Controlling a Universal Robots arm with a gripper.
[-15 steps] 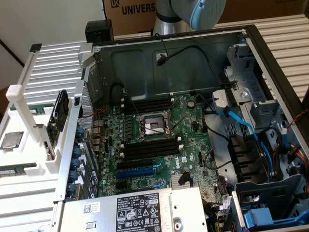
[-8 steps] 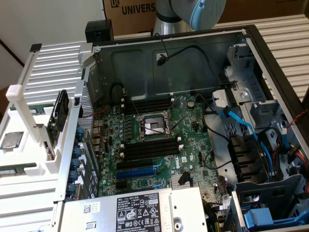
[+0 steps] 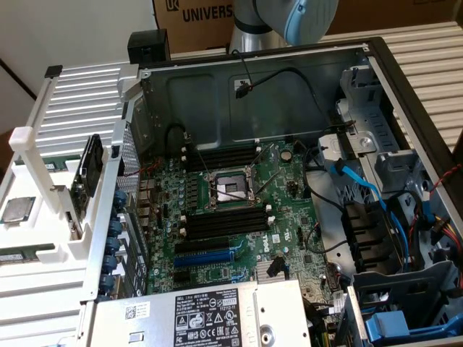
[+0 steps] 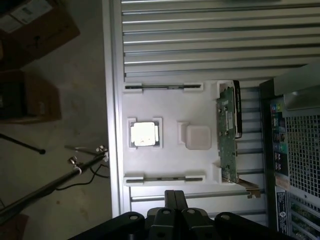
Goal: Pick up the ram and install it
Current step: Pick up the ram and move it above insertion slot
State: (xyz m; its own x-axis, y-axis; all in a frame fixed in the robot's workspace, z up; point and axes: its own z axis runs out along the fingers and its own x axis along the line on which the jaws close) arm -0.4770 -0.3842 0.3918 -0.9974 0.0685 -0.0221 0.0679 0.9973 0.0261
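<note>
Nearest in the exterior view is a silver metal power-supply box with a white label [image 3: 210, 314], along the open case's near edge. Behind it a green motherboard [image 3: 289, 217] lies flat in the dark steel computer case [image 3: 289, 79]. Long black memory slots with white end clips [image 3: 224, 221] run on either side of the square silver processor socket [image 3: 228, 191]. A blue expansion slot [image 3: 206, 256] sits closer to the power supply.

On the exterior view's left, outside the case, a white plastic fixture tray [image 3: 43, 289] rests on a slatted aluminium table [image 3: 79, 94]. The thin green ram stick [image 3: 27, 254] lies in the tray's near holder, well apart from the motherboard. A second green stick [image 3: 61, 165] is in the far holder, with a square silver processor chip [image 3: 16, 210] between them. A black-and-green expansion card [image 3: 90, 173] stands on edge beside the case wall.

In the wrist view the black gripper [image 4: 174, 196] has its fingers pressed together with nothing between them. It is above the tray's edge, nearest the ram stick [image 4: 164, 178].

Far back, the grey-blue robot arm [image 3: 304, 18] is over the case's rear wall.
</note>
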